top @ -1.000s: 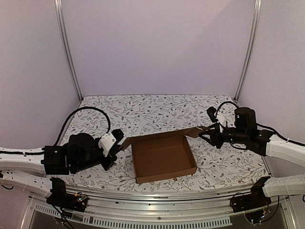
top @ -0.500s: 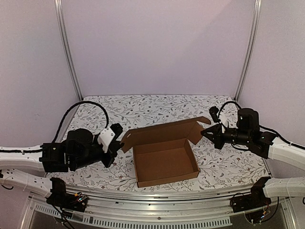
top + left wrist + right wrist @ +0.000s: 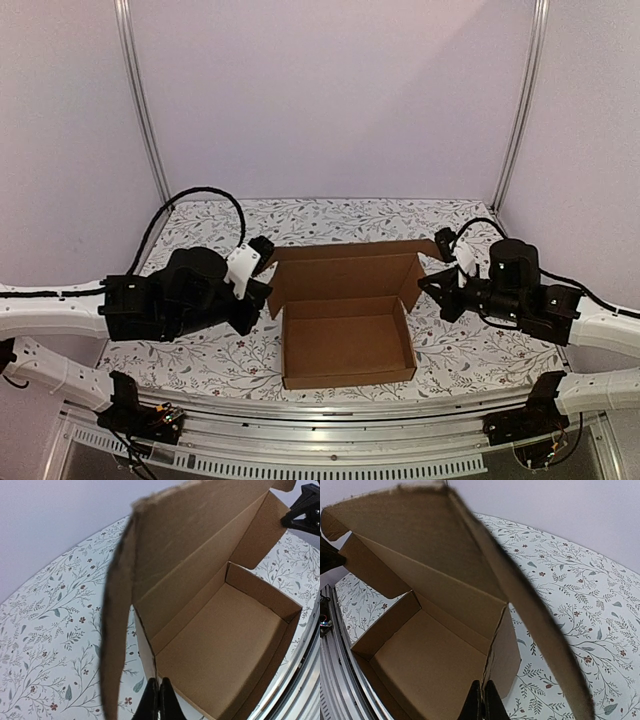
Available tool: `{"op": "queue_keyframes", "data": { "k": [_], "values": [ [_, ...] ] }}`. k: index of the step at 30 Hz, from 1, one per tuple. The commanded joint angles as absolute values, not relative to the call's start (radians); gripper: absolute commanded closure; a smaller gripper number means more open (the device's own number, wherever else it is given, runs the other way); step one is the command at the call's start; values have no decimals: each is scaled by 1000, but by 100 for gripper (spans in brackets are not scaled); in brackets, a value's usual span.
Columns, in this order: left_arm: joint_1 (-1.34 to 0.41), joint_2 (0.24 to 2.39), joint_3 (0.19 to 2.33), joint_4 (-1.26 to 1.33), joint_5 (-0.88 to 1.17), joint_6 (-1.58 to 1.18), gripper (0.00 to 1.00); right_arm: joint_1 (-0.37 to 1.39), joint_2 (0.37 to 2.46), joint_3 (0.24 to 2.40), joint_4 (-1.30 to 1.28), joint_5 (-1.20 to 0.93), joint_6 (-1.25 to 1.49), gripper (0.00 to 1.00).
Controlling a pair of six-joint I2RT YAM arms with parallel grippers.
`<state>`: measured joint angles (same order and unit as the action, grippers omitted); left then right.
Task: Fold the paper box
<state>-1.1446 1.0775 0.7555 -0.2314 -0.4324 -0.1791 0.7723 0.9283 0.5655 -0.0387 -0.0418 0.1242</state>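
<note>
The paper box (image 3: 345, 345) is a brown cardboard mailer tray in the middle of the table. Its lid (image 3: 345, 275) stands upright at the back, with a side flap at each end. My left gripper (image 3: 262, 292) is shut, beside the lid's left flap. In the left wrist view its tips (image 3: 158, 692) sit at the top edge of the tray's left wall, with the flap (image 3: 117, 630) just to their left. My right gripper (image 3: 432, 285) is shut too. Its tips (image 3: 483, 692) sit at the right wall's edge, with the right flap (image 3: 540, 630) beside them.
The table (image 3: 200, 350) has a floral-patterned cover. Metal frame posts (image 3: 140, 110) stand at the back corners against plain walls. A metal rail (image 3: 320, 405) runs along the near edge. Black cables loop from both arms.
The lid has stayed raised at the back of the tray. Both grippers moved up and inward alongside its side flaps, and the tray shifted slightly.
</note>
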Motion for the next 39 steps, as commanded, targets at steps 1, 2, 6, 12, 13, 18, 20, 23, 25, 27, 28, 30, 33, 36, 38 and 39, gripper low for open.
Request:
{"op": "queue_keyframes", "data": {
  "k": [1,2,6,12,13,18,20,23,25,27,28,30,33,36,38,39],
  "values": [
    [-1137,1154,836,-274,-405,-257,100,845,908,611,-74,99,218,100],
    [-1137,1168,853,-277,-404,-270,100,849,908,619,-83,109,243,100],
    [-1137,1202,878,-272,-391,-295,100,876,917,646,-105,161,316,100],
    [-1137,1229,905,-276,-375,-314,100,899,944,736,-184,205,379,100],
    [-1137,1233,910,-280,-373,-319,100,902,952,751,-195,206,393,100],
    [-1136,1245,937,-293,-368,-332,100,934,1001,820,-228,230,422,100],
    [-1135,1247,962,-307,-371,-330,100,939,1020,838,-240,237,435,100],
    [-1135,1247,994,-328,-377,-322,100,954,1050,864,-261,249,460,100],
    [-1135,1247,1012,-339,-377,-323,100,966,1067,881,-276,270,472,100],
    [-1134,1248,1026,-346,-372,-325,100,975,1077,895,-290,280,481,100],
    [-1132,1249,1032,-347,-367,-328,100,978,1086,900,-296,284,487,100],
    [-1129,1255,1043,-348,-358,-339,100,988,1094,902,-300,296,489,100],
    [-1127,1272,1054,-347,-337,-361,100,997,1106,901,-301,306,491,100],
    [-1126,1294,1063,-345,-316,-383,100,1012,1118,894,-296,325,491,100],
    [-1126,1306,1059,-342,-306,-397,100,1019,1122,884,-289,336,491,100],
    [-1126,1310,1055,-340,-304,-407,100,1025,1125,875,-284,344,491,100]
  ]
}}
